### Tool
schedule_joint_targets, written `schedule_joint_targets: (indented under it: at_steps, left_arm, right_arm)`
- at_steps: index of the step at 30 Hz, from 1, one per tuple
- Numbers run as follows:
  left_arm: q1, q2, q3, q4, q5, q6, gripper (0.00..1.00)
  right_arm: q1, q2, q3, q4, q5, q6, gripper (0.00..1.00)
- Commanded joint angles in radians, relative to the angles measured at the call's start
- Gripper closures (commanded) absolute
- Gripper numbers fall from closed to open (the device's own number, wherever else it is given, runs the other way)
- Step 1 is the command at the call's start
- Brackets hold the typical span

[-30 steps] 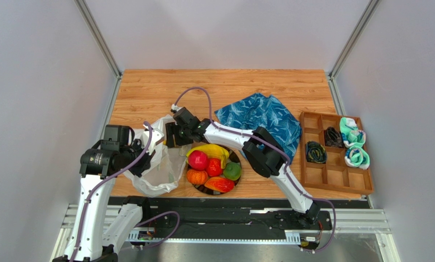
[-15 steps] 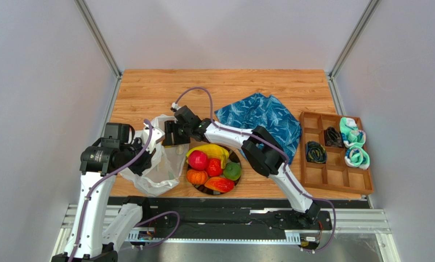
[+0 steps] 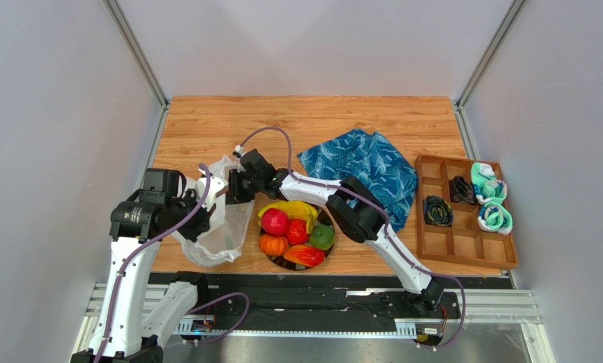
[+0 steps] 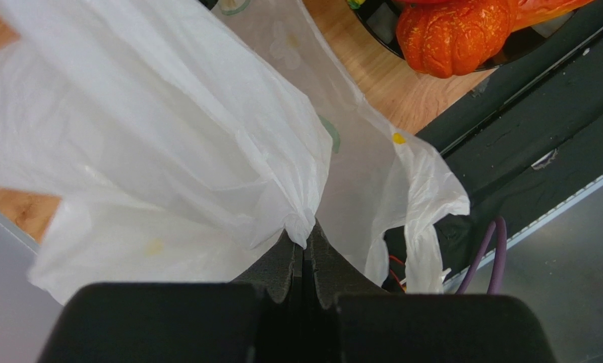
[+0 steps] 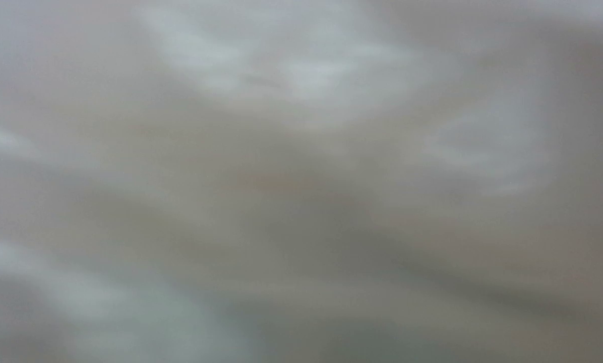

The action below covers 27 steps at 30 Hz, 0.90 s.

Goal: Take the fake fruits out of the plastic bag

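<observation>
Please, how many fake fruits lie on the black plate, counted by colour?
Yellow banana bunch: 1
Red round fruits: 2
Orange pumpkin: 1
Green fruit: 1
Red-orange mango: 1
Total: 6

- Top view: bright, even light, soft shadows, sharp throughout.
- Left wrist: plastic bag crisp, folds gently shaded.
- Right wrist: all grey-white blur, nothing in focus.

Fruits on plate. Bag just beside plate at 9 o'clock. Cloth at 1 o'clock, tray at 3 o'clock.
</observation>
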Motion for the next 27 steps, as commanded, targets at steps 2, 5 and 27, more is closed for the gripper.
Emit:
schedule_joint_targets:
  at_steps: [2, 5, 27]
  left_arm:
    - [0.005, 0.002, 0.038, -0.032, 0.002, -0.01, 1.0]
    - [0.005, 0.001, 0.041, -0.002, -0.013, -0.021, 1.0]
    - [0.006, 0.034, 0.093, 0.12, -0.052, -0.046, 1.0]
  right_arm:
    - [-0.014, -0.033, 0.022, 0.075, -0.053, 0.01, 0.85]
    - [-0.04, -0.089, -0.028, 0.075, -0.077, -0.007, 0.92]
    - [-0.094, -0.413, -0.243, -0.091, -0.108, -0.24, 0.9]
